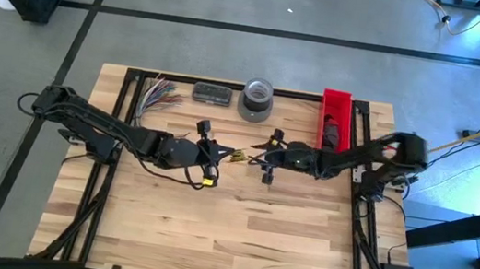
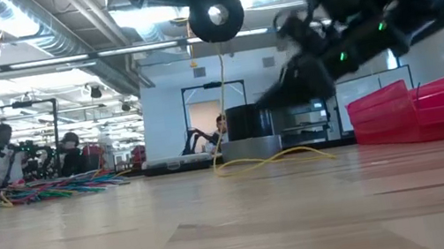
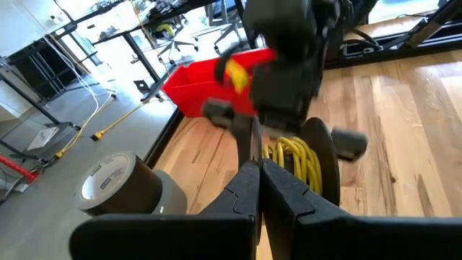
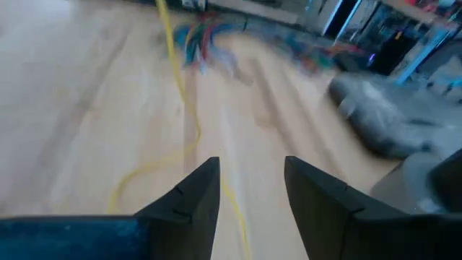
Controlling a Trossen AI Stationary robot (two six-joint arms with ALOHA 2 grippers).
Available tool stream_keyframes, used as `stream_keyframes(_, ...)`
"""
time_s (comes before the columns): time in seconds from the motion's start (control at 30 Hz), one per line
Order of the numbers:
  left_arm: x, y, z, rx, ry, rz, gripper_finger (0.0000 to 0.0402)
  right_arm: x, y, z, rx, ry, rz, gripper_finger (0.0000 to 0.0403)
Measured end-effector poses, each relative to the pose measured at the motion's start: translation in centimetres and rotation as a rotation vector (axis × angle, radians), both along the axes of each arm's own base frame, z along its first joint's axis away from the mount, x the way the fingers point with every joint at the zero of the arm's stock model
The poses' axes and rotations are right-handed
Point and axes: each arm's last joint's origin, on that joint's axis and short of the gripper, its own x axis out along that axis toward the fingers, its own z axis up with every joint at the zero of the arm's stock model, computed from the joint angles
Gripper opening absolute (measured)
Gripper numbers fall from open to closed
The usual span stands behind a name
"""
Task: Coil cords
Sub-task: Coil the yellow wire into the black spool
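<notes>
A round black bundle with yellow cord wound on it is held up between my two grippers over the table's middle. A loose length of yellow cord hangs from it, and its end lies slack on the table. My left gripper is shut at the bundle's edge. My right gripper is open just right of the bundle. The loose cord runs over the table beyond its fingers. My left gripper pinches a thin dark edge of the bundle between its two shut fingers, coming level from the table's left. The yellow coils sit just beyond the fingertips. The bundle is lifted clear of the table, and the loose cord hangs below it.
A grey tape roll and a flat dark box stand at the far edge. A fan of multicoloured wires lies at the far left. A red bin stands at the far right. Bare wood lies toward the near edge.
</notes>
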Motion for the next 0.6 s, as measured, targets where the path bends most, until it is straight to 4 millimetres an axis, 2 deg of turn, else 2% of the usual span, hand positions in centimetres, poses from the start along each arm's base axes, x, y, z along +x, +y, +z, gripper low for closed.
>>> stream_keyframes(0.1, 0.0, 0.0, 0.0, 0.002, -0.002, -0.001, 0.0, 1.3, -0.3, -1.7, 0.014, 0.053, 0.016, 0.0159)
stream_keyframes(0.3, 0.0, 0.0, 0.0, 0.003, 0.003, 0.0, 0.0, 4.7, -0.4, -2.3, 0.03, 0.04, 0.061, 0.0159)
stream_keyframes(0.4, 0.0, 0.0, 0.0, 0.003, 0.005, 0.0, 0.0, 5.5, -0.5, -2.0, 0.028, 0.019, 0.061, 0.0159)
stream_keyframes(0.6, 0.0, 0.0, 0.0, 0.002, 0.0, 0.0, 0.0, 5.6, -0.3, -2.0, 0.041, 0.017, 0.092, 0.0158)
